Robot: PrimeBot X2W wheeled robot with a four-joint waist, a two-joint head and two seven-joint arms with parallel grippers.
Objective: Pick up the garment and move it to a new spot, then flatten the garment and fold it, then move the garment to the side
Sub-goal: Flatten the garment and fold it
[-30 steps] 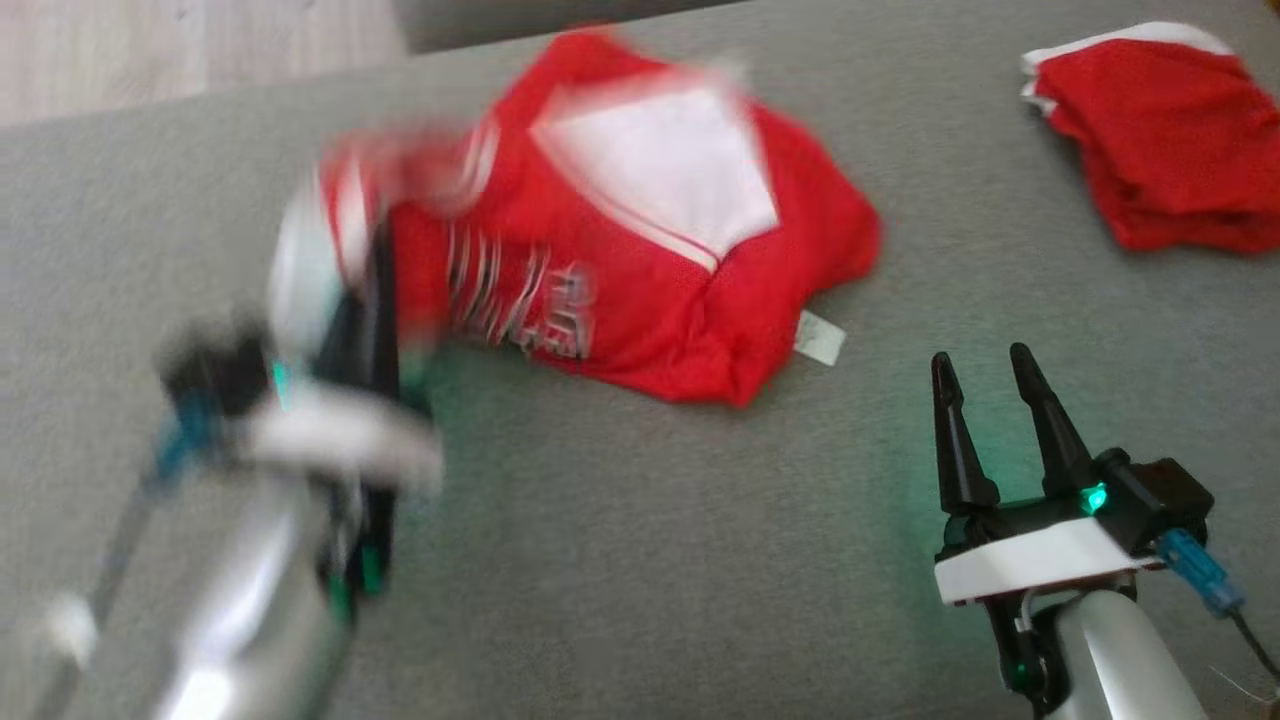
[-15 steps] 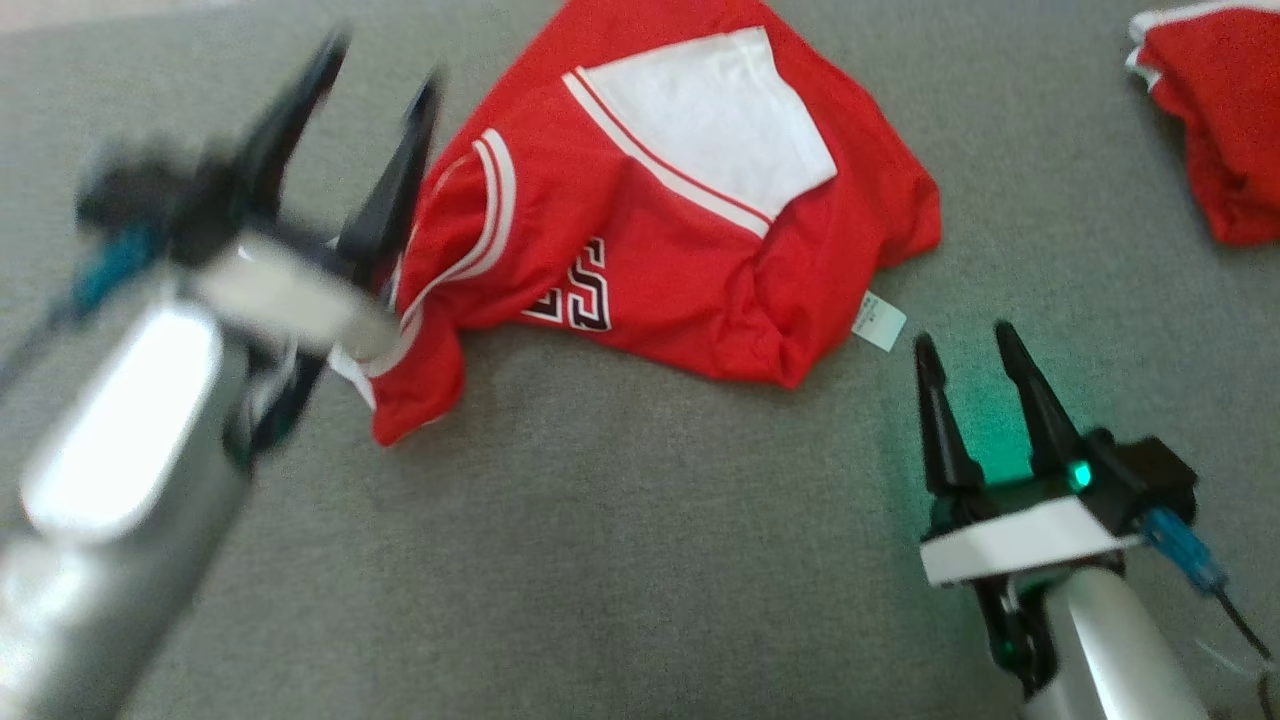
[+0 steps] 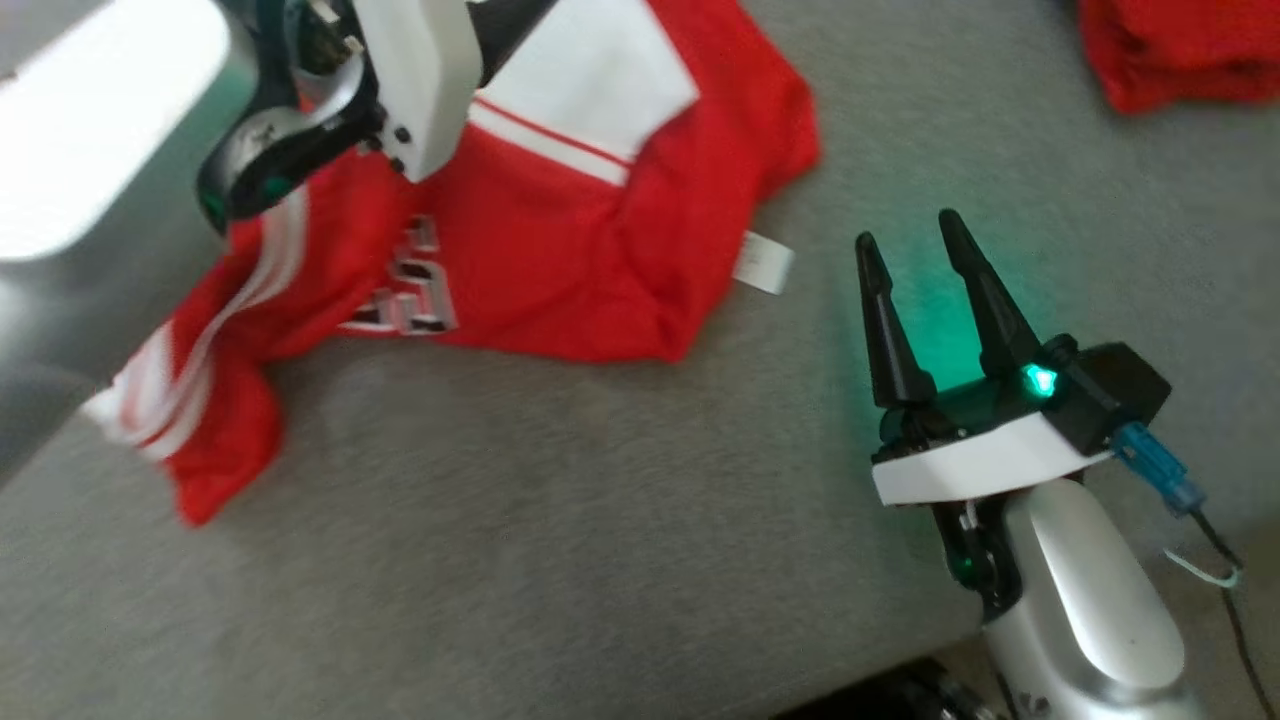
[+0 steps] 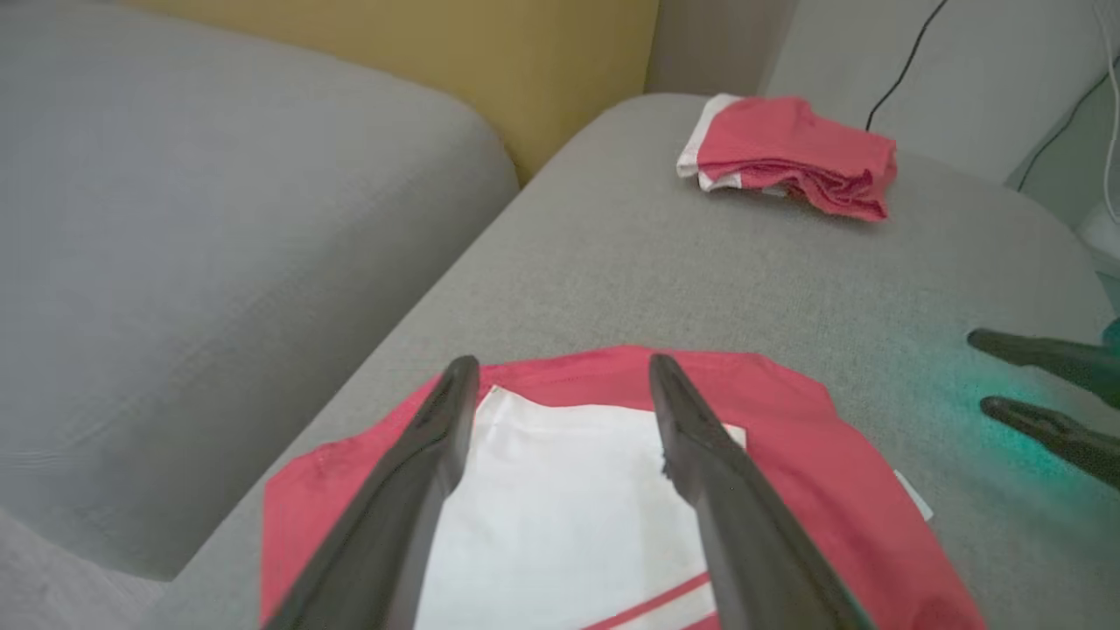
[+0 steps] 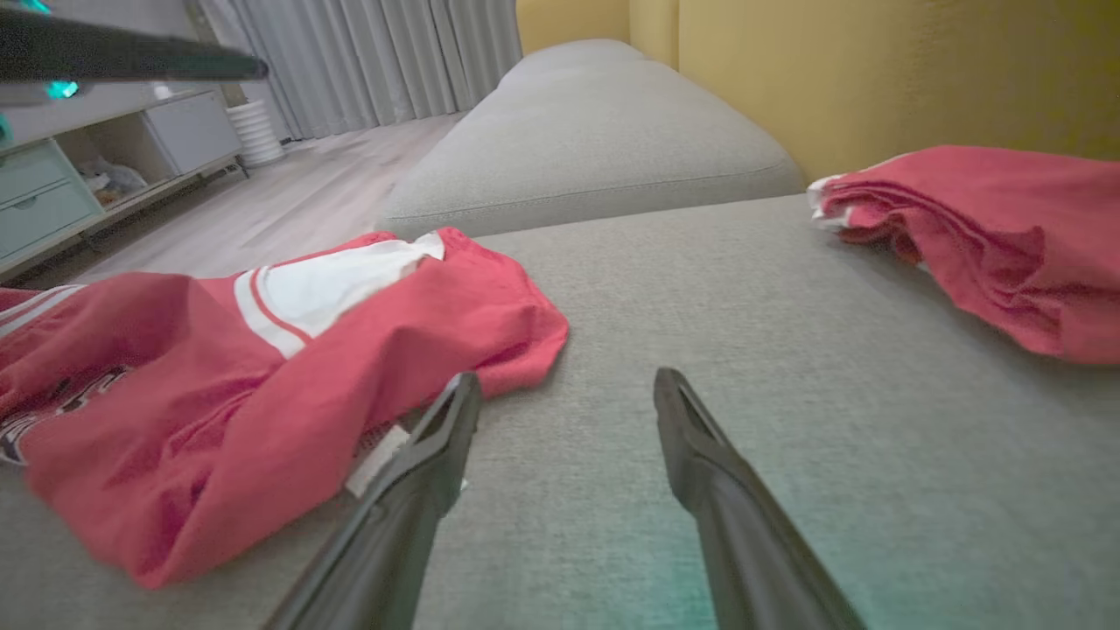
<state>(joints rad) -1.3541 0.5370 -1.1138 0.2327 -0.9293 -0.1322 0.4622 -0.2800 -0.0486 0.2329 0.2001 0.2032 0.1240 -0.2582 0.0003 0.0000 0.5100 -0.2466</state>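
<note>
Garment: a red jersey (image 3: pixel 560 260) with a white panel (image 4: pixel 560 490) is lying crumpled on the grey sofa seat (image 3: pixel 600 480), towards the left, one striped end trailing at the near-left edge.
Left gripper: the left gripper (image 4: pixel 562 363) is hovering over the white panel, its fingers standing apart and holding nothing.
Right gripper: the right gripper (image 3: pixel 906 228) is waiting to the right of the jersey, apart from it, fingers spread and empty.
Step in hand: judging by the bunched cloth, the flattening is not yet done; the left arm appears to be lining up a grasp.
Next move: it is calling for lowering onto an edge or corner, closing on a single layer, then pulling outward to spread the cloth.
Writing: black-and-white lettering (image 3: pixel 405 300) is showing on the chest, too blurred to read; a white care tag (image 3: pixel 763 262) is sticking out at the right hem, its print too small.
Nearby: a folded red garment (image 4: pixel 787 153) is sitting far right, well apart.
</note>
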